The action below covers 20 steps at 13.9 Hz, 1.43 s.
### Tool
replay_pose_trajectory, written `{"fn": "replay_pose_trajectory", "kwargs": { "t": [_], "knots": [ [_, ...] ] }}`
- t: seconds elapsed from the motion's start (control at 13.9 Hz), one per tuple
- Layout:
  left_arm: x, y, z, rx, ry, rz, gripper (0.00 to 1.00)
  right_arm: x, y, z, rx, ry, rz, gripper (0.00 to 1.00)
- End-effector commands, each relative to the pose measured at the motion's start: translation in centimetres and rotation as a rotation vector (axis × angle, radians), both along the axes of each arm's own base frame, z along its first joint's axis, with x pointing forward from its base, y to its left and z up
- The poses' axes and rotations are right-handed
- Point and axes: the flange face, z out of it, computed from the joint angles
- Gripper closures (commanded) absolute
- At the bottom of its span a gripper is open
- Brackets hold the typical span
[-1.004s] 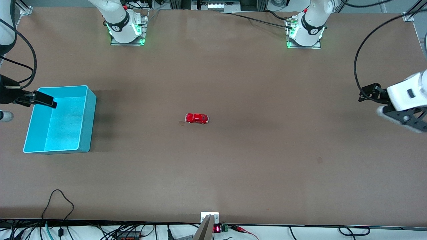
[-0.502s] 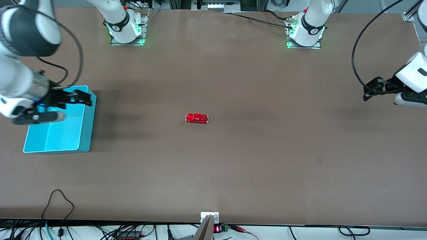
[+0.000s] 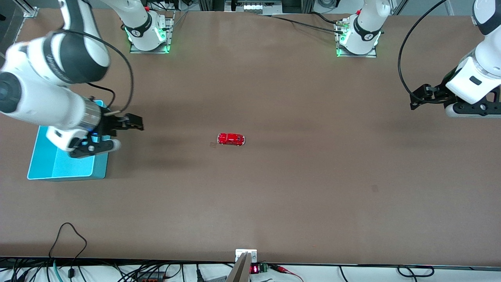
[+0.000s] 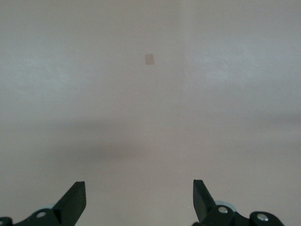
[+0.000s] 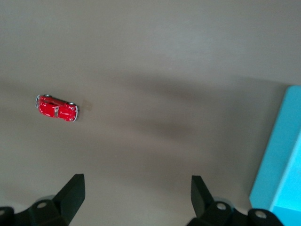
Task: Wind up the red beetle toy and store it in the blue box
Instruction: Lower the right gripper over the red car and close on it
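Observation:
The red beetle toy (image 3: 231, 139) stands on its wheels in the middle of the brown table, and it also shows in the right wrist view (image 5: 57, 108). The blue box (image 3: 100, 166) sits at the right arm's end of the table, partly covered by the right arm; one of its corners (image 5: 282, 165) shows in the right wrist view. My right gripper (image 3: 134, 123) hangs open and empty over the table just beside the box, pointing toward the toy (image 5: 136, 188). My left gripper (image 3: 418, 96) is open and empty over bare table at the left arm's end (image 4: 138, 193).
A small pale patch (image 3: 213, 145) marks the table next to the toy, and another (image 3: 374, 188) lies nearer the camera toward the left arm's end. Both arm bases (image 3: 148, 35) (image 3: 357, 39) stand along the back edge. Cables (image 3: 70, 239) trail over the front edge.
The right arm has swung from over the box out toward the toy. The left gripper has shifted a little toward the table's back edge. The toy and the box have not moved.

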Motion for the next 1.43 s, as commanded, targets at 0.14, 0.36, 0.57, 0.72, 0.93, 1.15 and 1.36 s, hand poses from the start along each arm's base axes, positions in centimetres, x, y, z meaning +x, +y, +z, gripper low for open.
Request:
{"fn": "replay_pose_trajectory", "kwargs": {
  "t": [0.14,0.36,0.57,0.72,0.93,1.15,1.36],
  "knots": [
    [-0.2,-0.8,1.5,-0.046,0.002,0.002,0.00,-0.5,8.3,-4.2,0.012,-0.020,0.119,0.00],
    [-0.1,-1.6,1.5,-0.045,0.008,-0.015,0.00,-1.9,15.3,-7.7,0.014,-0.056,0.223,0.00],
    [-0.1,-1.4,1.5,-0.047,0.007,-0.012,0.00,-3.9,22.6,-13.2,0.015,-0.103,0.328,0.00],
    [-0.1,-1.1,1.5,-0.050,0.008,-0.005,0.00,-5.1,25.7,-16.6,0.019,-0.134,0.423,0.00],
    [-0.1,-0.8,1.4,-0.051,0.010,0.001,0.00,-5.8,27.1,-20.6,0.028,-0.148,0.583,0.00],
    [0.0,-0.9,1.5,-0.052,0.008,-0.001,0.00,-7.0,27.8,-22.6,0.035,-0.125,0.740,0.00],
    [-0.1,-0.9,1.4,-0.051,0.011,-0.001,0.00,-7.0,27.5,-22.8,0.053,-0.127,0.853,0.00]
  ]
}}
